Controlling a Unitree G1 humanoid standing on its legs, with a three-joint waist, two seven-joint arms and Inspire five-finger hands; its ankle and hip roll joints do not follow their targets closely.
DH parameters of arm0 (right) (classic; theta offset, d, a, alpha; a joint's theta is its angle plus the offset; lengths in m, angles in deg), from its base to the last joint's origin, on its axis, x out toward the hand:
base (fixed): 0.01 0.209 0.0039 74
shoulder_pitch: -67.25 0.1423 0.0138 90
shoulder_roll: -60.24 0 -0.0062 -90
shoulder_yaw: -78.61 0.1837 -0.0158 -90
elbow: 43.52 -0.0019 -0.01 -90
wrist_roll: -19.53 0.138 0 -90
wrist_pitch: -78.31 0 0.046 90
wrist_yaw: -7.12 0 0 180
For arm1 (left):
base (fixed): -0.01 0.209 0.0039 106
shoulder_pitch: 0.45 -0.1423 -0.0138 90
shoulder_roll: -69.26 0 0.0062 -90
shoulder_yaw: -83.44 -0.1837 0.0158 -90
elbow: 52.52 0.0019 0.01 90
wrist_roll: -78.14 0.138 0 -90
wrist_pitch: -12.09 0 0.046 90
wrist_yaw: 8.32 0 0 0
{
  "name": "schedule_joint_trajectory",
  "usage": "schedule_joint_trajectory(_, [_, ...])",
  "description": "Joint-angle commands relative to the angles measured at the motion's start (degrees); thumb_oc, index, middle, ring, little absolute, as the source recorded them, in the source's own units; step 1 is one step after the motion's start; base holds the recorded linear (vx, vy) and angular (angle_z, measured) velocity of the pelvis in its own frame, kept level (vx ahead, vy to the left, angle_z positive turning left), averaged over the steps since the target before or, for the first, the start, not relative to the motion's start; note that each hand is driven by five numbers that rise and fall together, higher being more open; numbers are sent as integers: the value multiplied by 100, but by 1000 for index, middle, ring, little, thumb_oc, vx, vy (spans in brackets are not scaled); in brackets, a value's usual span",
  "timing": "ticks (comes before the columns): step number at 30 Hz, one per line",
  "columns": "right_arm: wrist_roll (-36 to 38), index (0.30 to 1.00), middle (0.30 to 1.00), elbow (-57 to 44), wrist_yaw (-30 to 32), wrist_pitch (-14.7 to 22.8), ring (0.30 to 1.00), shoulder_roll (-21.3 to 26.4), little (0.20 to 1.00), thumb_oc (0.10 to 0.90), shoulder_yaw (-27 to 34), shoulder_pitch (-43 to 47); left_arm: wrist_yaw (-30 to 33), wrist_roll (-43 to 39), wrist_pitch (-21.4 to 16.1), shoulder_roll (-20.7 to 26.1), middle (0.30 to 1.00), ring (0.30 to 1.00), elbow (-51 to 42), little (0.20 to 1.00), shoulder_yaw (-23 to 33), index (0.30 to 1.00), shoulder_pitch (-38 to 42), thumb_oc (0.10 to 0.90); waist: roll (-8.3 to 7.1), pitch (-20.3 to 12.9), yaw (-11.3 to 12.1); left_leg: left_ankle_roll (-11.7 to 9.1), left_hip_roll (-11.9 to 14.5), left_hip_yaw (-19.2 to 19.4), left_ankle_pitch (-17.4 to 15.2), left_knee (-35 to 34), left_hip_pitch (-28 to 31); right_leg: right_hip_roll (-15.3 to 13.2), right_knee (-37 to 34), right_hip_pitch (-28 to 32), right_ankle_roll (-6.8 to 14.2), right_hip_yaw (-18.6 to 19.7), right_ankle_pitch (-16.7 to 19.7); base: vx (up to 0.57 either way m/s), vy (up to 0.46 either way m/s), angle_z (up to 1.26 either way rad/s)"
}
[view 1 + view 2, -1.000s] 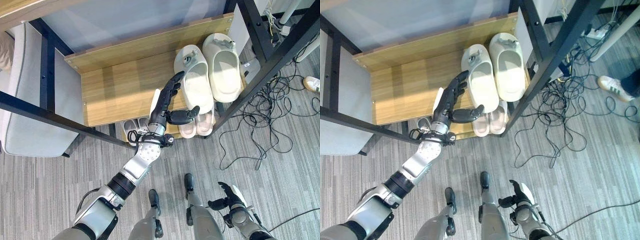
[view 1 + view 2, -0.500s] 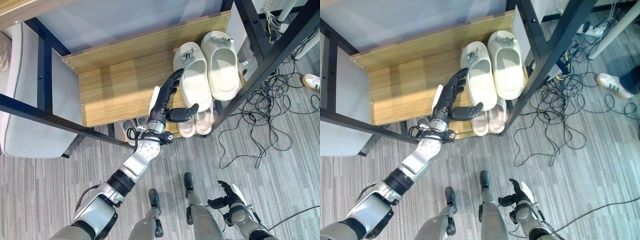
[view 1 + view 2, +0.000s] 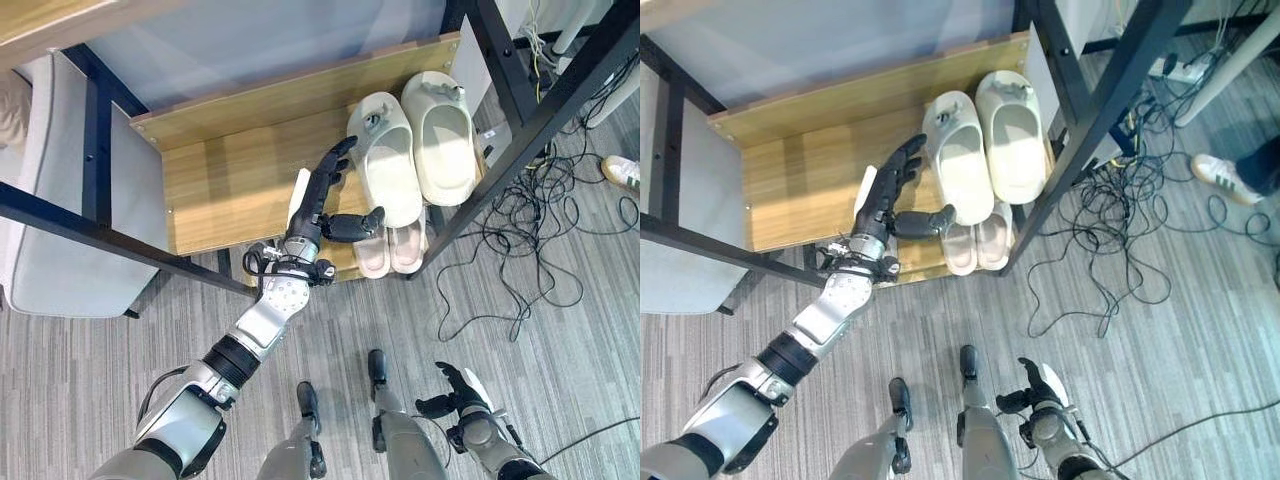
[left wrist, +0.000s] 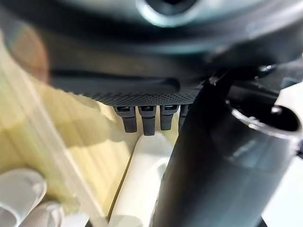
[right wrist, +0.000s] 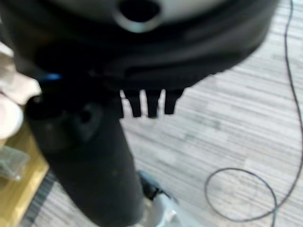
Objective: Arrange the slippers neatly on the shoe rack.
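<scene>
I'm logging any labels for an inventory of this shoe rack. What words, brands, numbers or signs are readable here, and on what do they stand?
None can be read.
Cream slippers on the shoe rack: small charms near the toes, no legible text.
Pale slippers on the lower shelf: no print visible.
Left hand, right hand: no legible markings.

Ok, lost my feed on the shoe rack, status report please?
Left hand open, fingers straight, beside the cream slippers. Pair side by side on the upper shelf. Right hand open, low over the floor. Nothing in the way.
</scene>
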Motion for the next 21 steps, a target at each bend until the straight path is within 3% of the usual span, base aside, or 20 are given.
schedule_joint_trajectory(1, [77, 900, 900, 5, -44, 119, 900, 45, 900, 800, -17, -332, 9, 19, -581, -150, 900, 900, -593, 900, 338, 900, 566, 800, -41, -380, 73, -365, 98, -291, 399, -67, -413, -255, 623, -183, 684, -266, -711, -16, -32, 11])
schedule_joint_trajectory(10, [76, 900, 900, -14, -112, 107, 900, -53, 900, 800, 41, -401, -358, -196, -636, -80, 900, 900, -1396, 900, 438, 900, -19, 800, -106, -424, 192, -386, 94, -330, 407, -67, -349, -247, 639, -42, 668, -375, -751, -13, -23, 14])
schedule_joint_trajectory(21, [-71, 900, 900, 21, -228, 44, 900, -175, 900, 800, 117, -570, -1410, -967, -581, 224, 900, 900, -2484, 900, 297, 900, -1512, 800, -198, -588, 358, -412, 124, -381, 375, -51, -38, -233, 660, 436, 617, -559, -887, 8, -24, 8])
